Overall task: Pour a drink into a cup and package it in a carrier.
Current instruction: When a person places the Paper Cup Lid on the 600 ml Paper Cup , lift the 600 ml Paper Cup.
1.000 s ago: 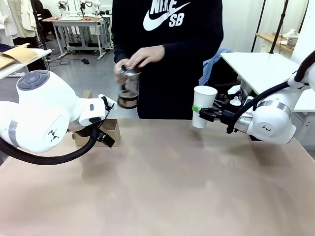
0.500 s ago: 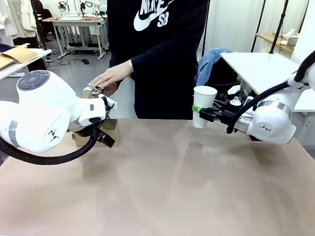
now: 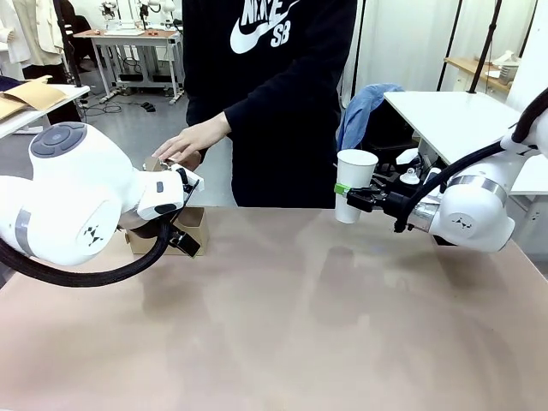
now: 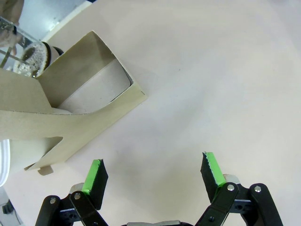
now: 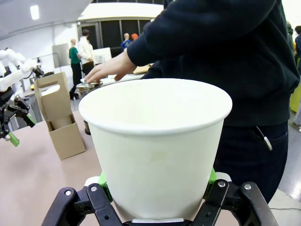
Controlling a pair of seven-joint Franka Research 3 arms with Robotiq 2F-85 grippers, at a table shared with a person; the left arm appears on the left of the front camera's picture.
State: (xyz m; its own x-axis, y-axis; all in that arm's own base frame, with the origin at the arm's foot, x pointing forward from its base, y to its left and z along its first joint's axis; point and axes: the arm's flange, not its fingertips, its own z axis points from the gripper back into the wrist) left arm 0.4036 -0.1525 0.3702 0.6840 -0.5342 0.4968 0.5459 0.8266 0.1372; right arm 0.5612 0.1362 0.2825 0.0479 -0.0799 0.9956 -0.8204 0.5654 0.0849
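My right gripper [image 3: 351,195] is shut on a white paper cup [image 3: 355,181] and holds it upright above the table's far right. In the right wrist view the cup [image 5: 157,141] stands between the green pads [image 5: 210,177]. The brown cardboard carrier [image 3: 197,221] sits at the far left, partly behind my left arm. My left gripper [image 4: 153,173] hangs open just beside the carrier [image 4: 70,108], with nothing between its fingers. A person's hand [image 5: 110,68] rests on top of the glass carafe [image 4: 33,56] behind the carrier. The drink inside is mostly hidden.
The person in a dark hoodie [image 3: 282,94] stands at the far edge of the tan table [image 3: 325,325]. A white side table [image 3: 454,116] stands at the back right. My left gripper [image 5: 10,125] also appears far left in the right wrist view.
The person brought the carafe down from chest height to the table behind the carrier and now rests a hand on its top. Neither arm has moved.
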